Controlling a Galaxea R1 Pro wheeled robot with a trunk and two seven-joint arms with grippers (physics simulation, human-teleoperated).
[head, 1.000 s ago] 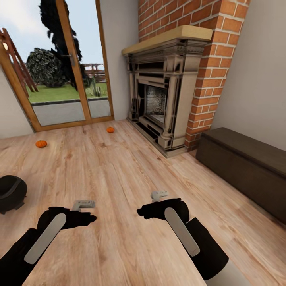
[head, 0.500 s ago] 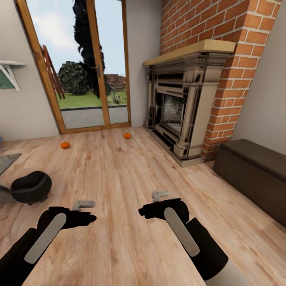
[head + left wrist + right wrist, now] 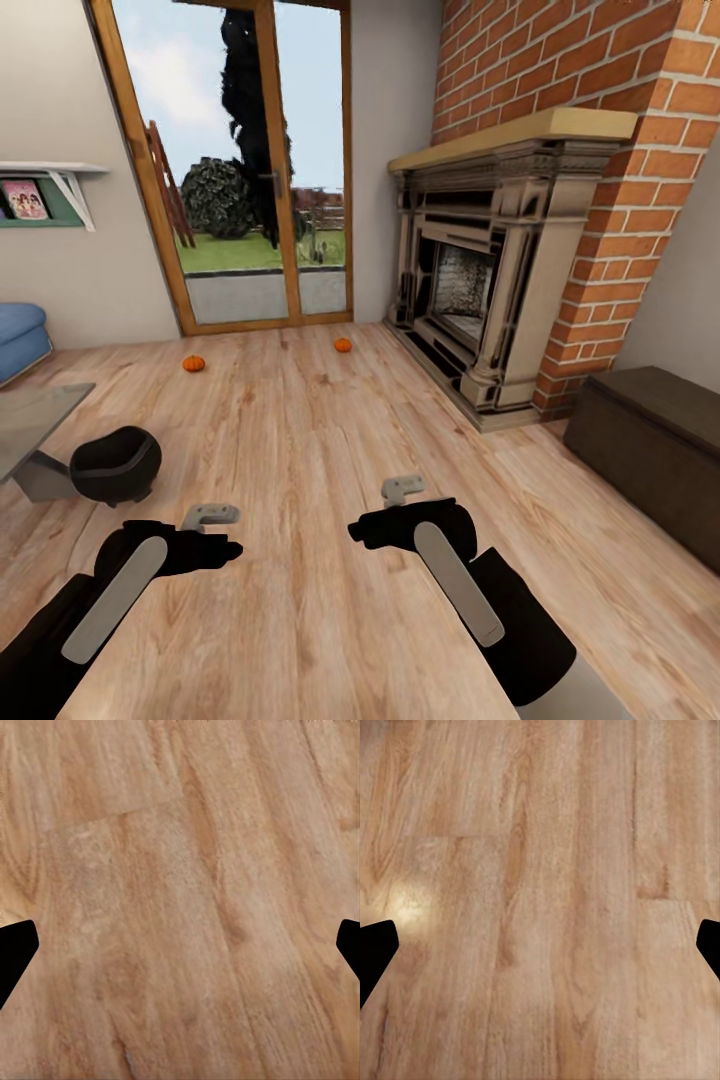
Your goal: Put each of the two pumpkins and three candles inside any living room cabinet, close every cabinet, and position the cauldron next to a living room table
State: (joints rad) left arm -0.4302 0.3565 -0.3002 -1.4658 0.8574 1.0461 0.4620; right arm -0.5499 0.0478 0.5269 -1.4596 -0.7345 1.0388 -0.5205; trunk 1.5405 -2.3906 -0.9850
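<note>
Two orange pumpkins lie on the wooden floor far ahead, one [image 3: 193,363] in front of the glass door and the other [image 3: 343,345] near the fireplace. The black cauldron [image 3: 115,465] stands on the floor at the left, right beside a grey table [image 3: 30,420]. At the right wall sits the dark brown cabinet [image 3: 650,440], its front shut as far as it shows. My left gripper [image 3: 215,535] and right gripper [image 3: 385,515] hover low over bare floor, far from all of these. Both are open and hold nothing, their fingertips [image 3: 15,952] [image 3: 375,952] wide apart. The candles are out of view.
A brick fireplace [image 3: 500,270] with a wooden mantel juts out at the right, between the pumpkins and the cabinet. A glass door [image 3: 250,180] closes the far wall. A blue sofa [image 3: 20,340] and a wall shelf [image 3: 50,190] are at the left. Open floor lies ahead.
The head view has swung to the left, so the whole scene slid rightward; the table, sofa and shelf came into view. Both arms keep the same pose.
</note>
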